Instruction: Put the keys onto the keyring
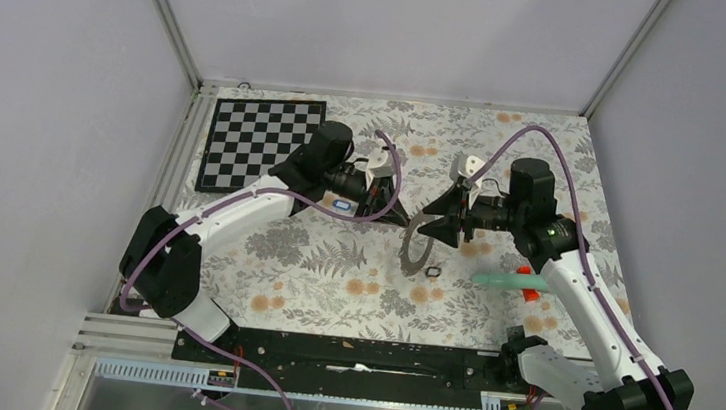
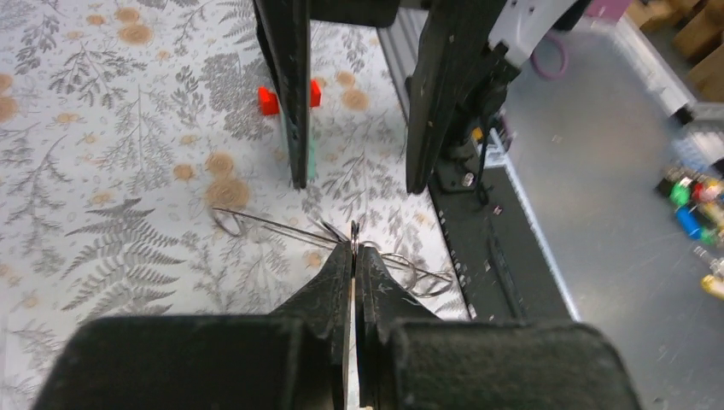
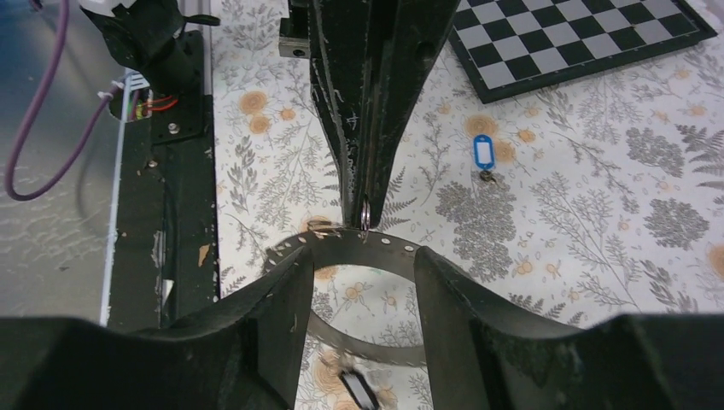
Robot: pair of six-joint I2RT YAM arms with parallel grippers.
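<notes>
The keyring (image 3: 376,246), a flat dark-grey hoop with pale dots, is held tilted off the table (image 1: 413,250). My right gripper (image 3: 363,256) is closing on it with its fingers set wide across the hoop (image 1: 432,230). My left gripper (image 2: 353,249) is shut on a small metal ring (image 3: 365,224) that touches the hoop's far band. It comes in from the left in the top view (image 1: 396,215). The blue-tagged key (image 3: 485,154) lies on the table, also in the top view (image 1: 343,205). The black-tagged key (image 1: 433,271) lies under the hoop (image 3: 359,393).
A chequered board (image 1: 257,142) lies at the back left. A teal stick (image 1: 505,279) with a red piece (image 1: 531,296) lies right of the hoop. The black base rail (image 1: 355,355) runs along the near edge. Grey walls close in the table.
</notes>
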